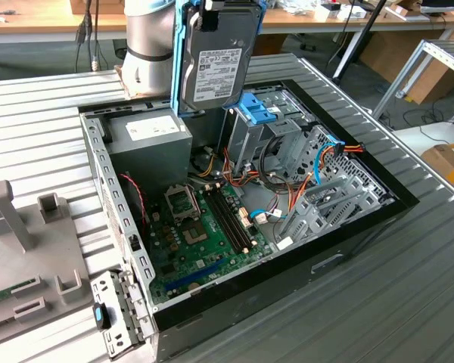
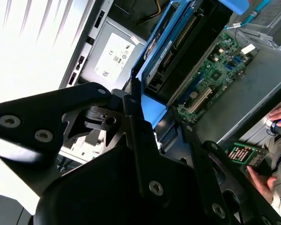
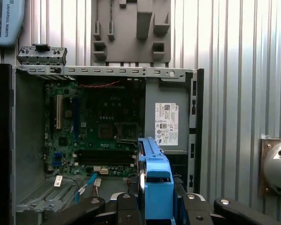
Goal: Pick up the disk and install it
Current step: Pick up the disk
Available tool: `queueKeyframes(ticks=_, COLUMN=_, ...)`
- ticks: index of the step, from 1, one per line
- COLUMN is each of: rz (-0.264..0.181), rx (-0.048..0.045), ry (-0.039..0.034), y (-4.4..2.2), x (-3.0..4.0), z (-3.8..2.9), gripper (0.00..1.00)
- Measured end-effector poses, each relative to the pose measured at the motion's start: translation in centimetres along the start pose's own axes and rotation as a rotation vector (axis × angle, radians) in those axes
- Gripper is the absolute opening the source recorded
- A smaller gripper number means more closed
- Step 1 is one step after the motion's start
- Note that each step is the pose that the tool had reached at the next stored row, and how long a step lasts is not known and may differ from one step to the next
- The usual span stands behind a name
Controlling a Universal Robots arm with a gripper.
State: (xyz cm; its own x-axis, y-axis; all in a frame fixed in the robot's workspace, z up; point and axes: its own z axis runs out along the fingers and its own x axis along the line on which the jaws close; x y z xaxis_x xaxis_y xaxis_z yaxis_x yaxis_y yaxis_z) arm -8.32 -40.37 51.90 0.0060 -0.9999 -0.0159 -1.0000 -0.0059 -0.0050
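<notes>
Though partly cropped, disk (image 1: 218, 57) in gripper (image 3: 157, 206).

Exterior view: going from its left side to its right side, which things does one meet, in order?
Grey fixture plate → power supply → the disk, held up in the air → metal drive cage → cardboard box.

Below claw (image 3: 157, 208): flat green motherboard (image 1: 204, 242) is lying open | beside: grey perforated metal drive cage (image 1: 340, 193), orange-red wire bundle (image 1: 238, 179) are crowding
</notes>
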Motion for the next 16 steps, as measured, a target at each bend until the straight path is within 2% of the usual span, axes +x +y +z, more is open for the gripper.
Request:
queueKeyframes(ticks=7, rz=0.0, rx=0.0001, ry=-0.0001, y=-0.69, x=0.92, z=0.0, gripper=0.36)
queueKeyframes(ticks=13, rz=0.0, rx=0.0001, ry=0.0004, y=-0.77, x=1.04, z=0.0, gripper=0.36)
queueKeyframes(ticks=16, rz=0.0, rx=0.0, ry=0.0006, y=-0.84, x=1.61, z=-0.01, gripper=0.36)
